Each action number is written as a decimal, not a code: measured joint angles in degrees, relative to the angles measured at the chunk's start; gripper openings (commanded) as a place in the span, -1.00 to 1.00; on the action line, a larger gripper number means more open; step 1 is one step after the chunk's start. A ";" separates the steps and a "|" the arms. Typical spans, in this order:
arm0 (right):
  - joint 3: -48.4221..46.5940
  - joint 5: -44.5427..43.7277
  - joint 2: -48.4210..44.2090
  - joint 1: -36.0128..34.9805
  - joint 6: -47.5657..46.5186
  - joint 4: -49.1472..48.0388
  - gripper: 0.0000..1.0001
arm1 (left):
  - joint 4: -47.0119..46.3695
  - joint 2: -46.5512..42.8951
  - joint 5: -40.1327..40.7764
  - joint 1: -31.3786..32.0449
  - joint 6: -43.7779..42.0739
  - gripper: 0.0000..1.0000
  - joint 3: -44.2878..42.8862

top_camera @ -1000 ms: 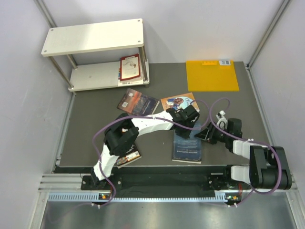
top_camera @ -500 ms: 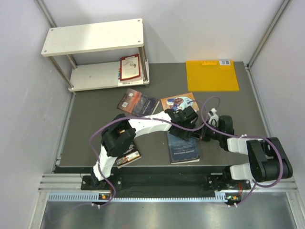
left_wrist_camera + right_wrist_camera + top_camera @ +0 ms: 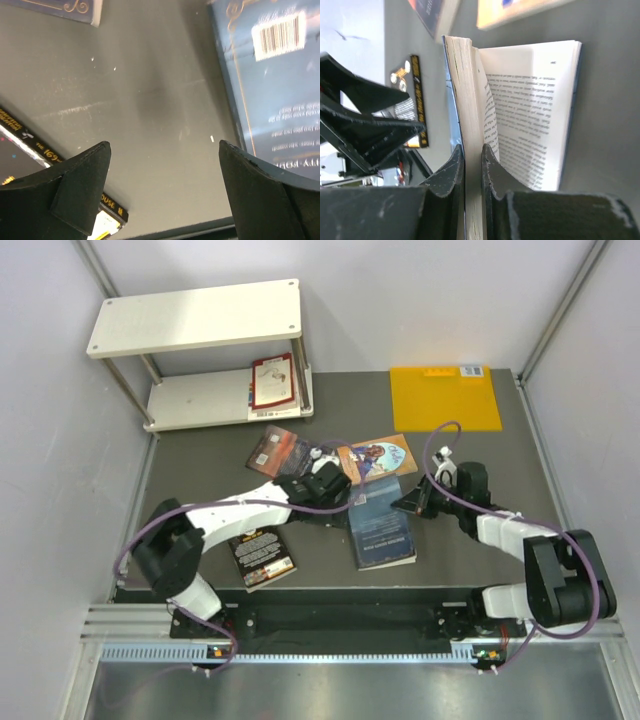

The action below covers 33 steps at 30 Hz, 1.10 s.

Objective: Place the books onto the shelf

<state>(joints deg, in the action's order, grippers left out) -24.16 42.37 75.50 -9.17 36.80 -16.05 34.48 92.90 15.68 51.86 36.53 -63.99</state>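
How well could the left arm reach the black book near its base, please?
Probably yes: the left end effector is open and empty, the black book lies uncovered close by, and only bare table separates them.

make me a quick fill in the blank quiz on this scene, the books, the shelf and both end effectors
1. The ___ end effector is clamped on the pages of the dark blue book.
2. The left end effector hangs ___ over the bare table, holding nothing.
3. The red-and-white book lies on the ___ tier of the shelf.

Missing words: right; open; lower
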 measured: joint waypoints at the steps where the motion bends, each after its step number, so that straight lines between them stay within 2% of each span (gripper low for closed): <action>1: -0.48 -0.02 0.11 0.00 0.26 -0.11 -1.00 | -1.51 -1.97 -0.17 -0.44 0.61 0.88 2.25; 6: -2.64 0.17 2.60 0.00 2.95 -2.71 -1.00 | -11.74 -12.13 -4.00 -0.35 4.48 0.90 14.53; 11: -2.99 0.85 6.40 0.00 7.61 -8.17 -1.00 | -27.76 -19.47 -9.16 -0.28 9.92 0.92 25.97; 19: -3.34 3.67 12.26 0.00 17.97 -21.38 -1.00 | -48.33 -20.00 -15.41 -0.20 17.03 0.90 36.83; 24: -3.41 5.55 15.41 0.00 25.31 -31.34 -1.00 | -58.62 -18.93 -17.68 -0.17 19.34 0.87 39.87; 27: -3.41 6.32 17.31 -0.02 29.29 -36.89 -1.00 | -63.36 -17.68 -18.82 -0.17 19.96 0.76 40.22; 28: -3.41 6.64 17.81 -0.02 30.58 -38.69 -1.00 | -64.85 -17.29 -19.12 -0.17 20.13 0.70 40.22; 31: -3.39 7.37 18.82 -0.02 33.48 -42.88 -1.00 | -68.22 -16.48 -19.74 -0.17 20.63 0.17 40.22; 32: -3.39 7.50 19.08 -0.04 34.36 -44.11 -1.00 | -69.07 -16.26 -19.85 -0.17 20.87 -0.27 40.22; 33: -3.37 7.69 19.39 -0.02 35.15 -45.51 -1.00 | -69.85 -16.09 -20.00 -0.17 20.98 -0.48 40.22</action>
<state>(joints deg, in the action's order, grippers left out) -27.53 50.06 94.89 -9.19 71.94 -61.56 -35.38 76.82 -4.32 51.68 57.52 -23.77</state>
